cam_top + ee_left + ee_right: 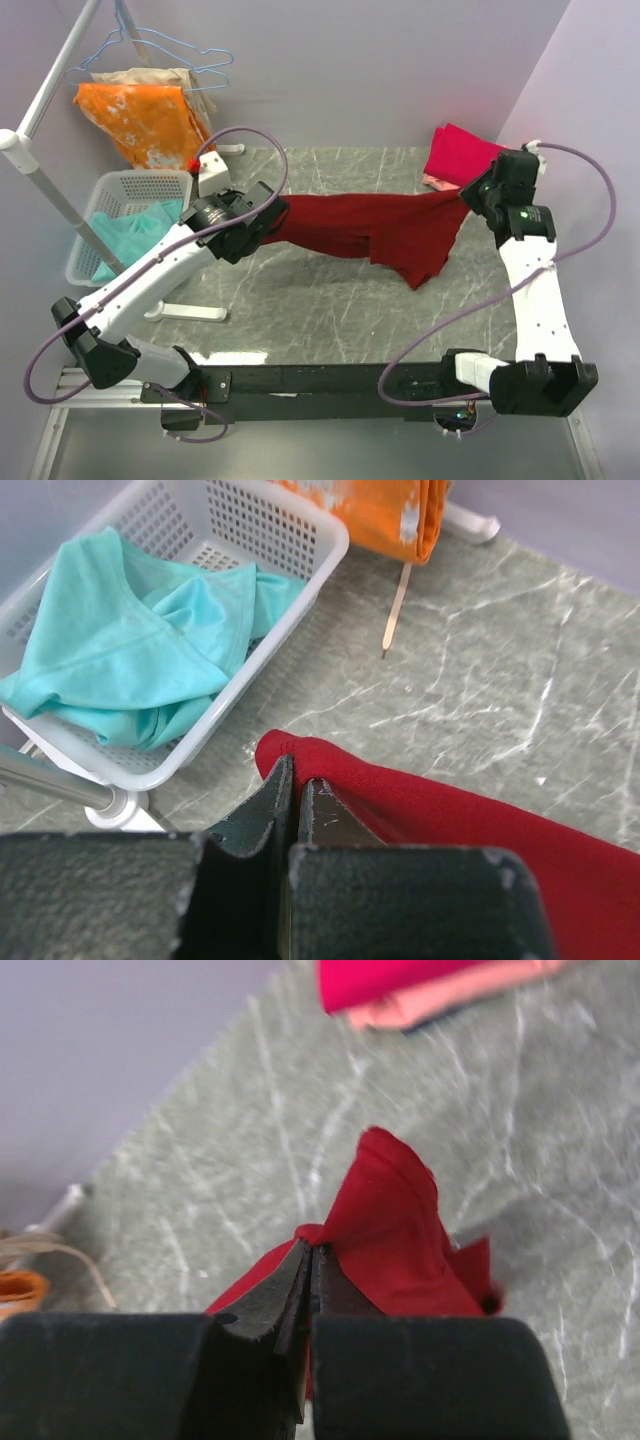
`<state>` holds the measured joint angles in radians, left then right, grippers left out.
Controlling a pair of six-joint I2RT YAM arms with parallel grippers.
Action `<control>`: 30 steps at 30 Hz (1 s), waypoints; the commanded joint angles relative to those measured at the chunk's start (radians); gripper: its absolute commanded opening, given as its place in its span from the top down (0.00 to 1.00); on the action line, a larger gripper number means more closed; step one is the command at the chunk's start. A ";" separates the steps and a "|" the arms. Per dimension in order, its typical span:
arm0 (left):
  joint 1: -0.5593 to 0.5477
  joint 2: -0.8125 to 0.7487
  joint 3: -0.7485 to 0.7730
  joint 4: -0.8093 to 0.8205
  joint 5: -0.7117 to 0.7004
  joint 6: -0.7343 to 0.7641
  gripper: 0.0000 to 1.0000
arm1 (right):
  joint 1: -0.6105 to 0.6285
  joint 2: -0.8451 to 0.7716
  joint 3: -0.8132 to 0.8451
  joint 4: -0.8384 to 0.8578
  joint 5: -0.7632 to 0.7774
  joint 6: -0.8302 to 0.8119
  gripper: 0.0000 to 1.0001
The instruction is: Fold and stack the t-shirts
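Marble table (300, 310), one maroon t-shirt (370, 225) gripped by both jaws, one teal t-shirt (125, 235) in basket (140, 182)

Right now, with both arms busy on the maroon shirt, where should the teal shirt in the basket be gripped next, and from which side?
Probably the raised fold near the middle of the teal t-shirt, coming straight down from above. It lies crumpled in the white basket, whose walls would block a sideways approach, and that ridge stands proud enough to be pinched.
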<state>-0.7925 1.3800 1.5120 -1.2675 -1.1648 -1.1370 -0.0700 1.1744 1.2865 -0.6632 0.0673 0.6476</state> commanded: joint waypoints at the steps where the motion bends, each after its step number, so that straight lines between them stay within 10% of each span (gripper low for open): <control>1: 0.007 -0.087 0.063 -0.056 -0.064 0.008 0.99 | -0.008 -0.102 0.109 -0.003 -0.007 -0.045 1.00; 16: 0.007 -0.251 -0.192 0.152 0.218 0.241 0.94 | -0.010 -0.331 0.030 -0.056 -0.093 0.015 1.00; 23: 0.009 -0.076 -0.272 0.293 0.407 0.270 0.82 | -0.007 -0.190 -0.228 0.137 -0.170 0.073 1.00; 30: 0.016 0.120 -0.289 0.366 0.505 0.277 0.99 | -0.004 0.120 -0.236 0.247 -0.218 0.098 1.00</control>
<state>-0.7887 1.4410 1.2152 -0.9684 -0.7147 -0.8745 -0.0711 1.2026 1.0008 -0.5491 -0.1192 0.7254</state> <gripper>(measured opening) 0.047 0.009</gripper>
